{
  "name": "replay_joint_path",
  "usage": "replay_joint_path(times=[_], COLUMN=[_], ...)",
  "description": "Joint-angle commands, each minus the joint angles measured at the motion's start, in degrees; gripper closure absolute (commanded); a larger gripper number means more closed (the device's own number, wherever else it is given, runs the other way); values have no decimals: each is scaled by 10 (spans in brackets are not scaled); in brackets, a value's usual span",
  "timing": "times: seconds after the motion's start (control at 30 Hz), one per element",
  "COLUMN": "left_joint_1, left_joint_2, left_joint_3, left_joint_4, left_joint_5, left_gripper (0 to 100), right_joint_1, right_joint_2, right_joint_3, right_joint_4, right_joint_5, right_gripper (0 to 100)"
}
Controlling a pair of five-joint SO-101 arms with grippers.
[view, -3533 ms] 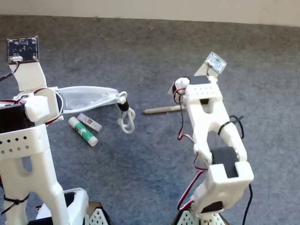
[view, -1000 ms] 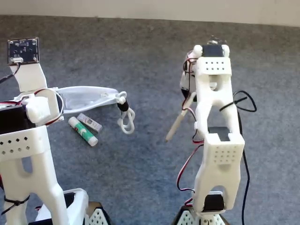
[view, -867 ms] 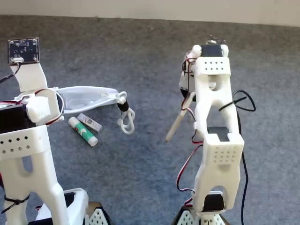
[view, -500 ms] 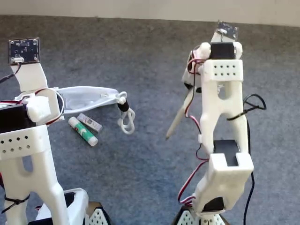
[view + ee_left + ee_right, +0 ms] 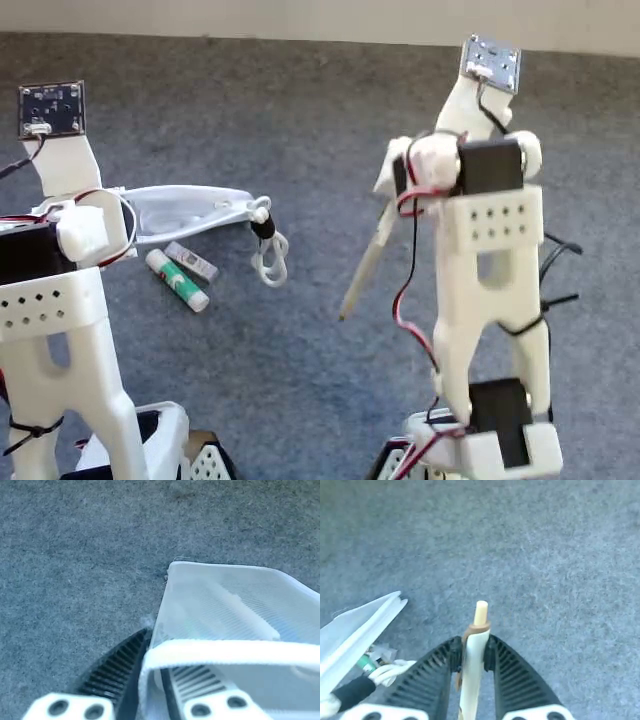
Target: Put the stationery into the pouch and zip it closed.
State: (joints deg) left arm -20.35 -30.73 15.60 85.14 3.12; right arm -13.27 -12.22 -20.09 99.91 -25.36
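Left end effector (image 5: 152, 660): clamped on the rim of the white translucent mesh pouch (image 5: 185, 208), same as 3.5 s ago. Pouch lies on the grey bench (image 5: 250, 120), unmoved. Green-and-white glue stick (image 5: 178, 280) and small grey block (image 5: 190, 260): just beside the pouch's near edge, unmoved. Right of the pouch, the right end effector (image 5: 471, 646) is closed on the cream pen (image 5: 362, 268). The pen lay flat on the bench 3.5 s ago and now hangs tilted. Right arm is higher than 0.5 s ago.

- White plastic left arm (image 5: 60, 330) and right arm (image 5: 490, 260), panels dotted with small holes.
- Black motors (image 5: 495, 165) at joints.
- Red and black cables (image 5: 411, 262).
- Black ribbed finger pads (image 5: 427, 680); screws (image 5: 59, 707).
- Wrist circuit board (image 5: 49, 107).
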Motion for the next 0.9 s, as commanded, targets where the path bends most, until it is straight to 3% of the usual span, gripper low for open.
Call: replay_joint_path(times=[0.0, 0.33, 0.63, 0.87], left_joint_1=[-8, -8, -8, -8], left_joint_2=[8, 8, 8, 8], left_joint_3=[7, 7, 7, 7], left_joint_4=[-5, -4, -3, -4], left_joint_5=[3, 4, 3, 3], left_gripper=[993, 993, 993, 993], right_joint_1=[-26, -66, -88, -88], right_joint_2=[-60, -186, -291, -371], right_joint_3=[25, 146, 316, 392], right_joint_4=[-13, -83, -232, -307], right_joint_5=[-31, -46, -48, -131], right_gripper=[993, 994, 994, 994])
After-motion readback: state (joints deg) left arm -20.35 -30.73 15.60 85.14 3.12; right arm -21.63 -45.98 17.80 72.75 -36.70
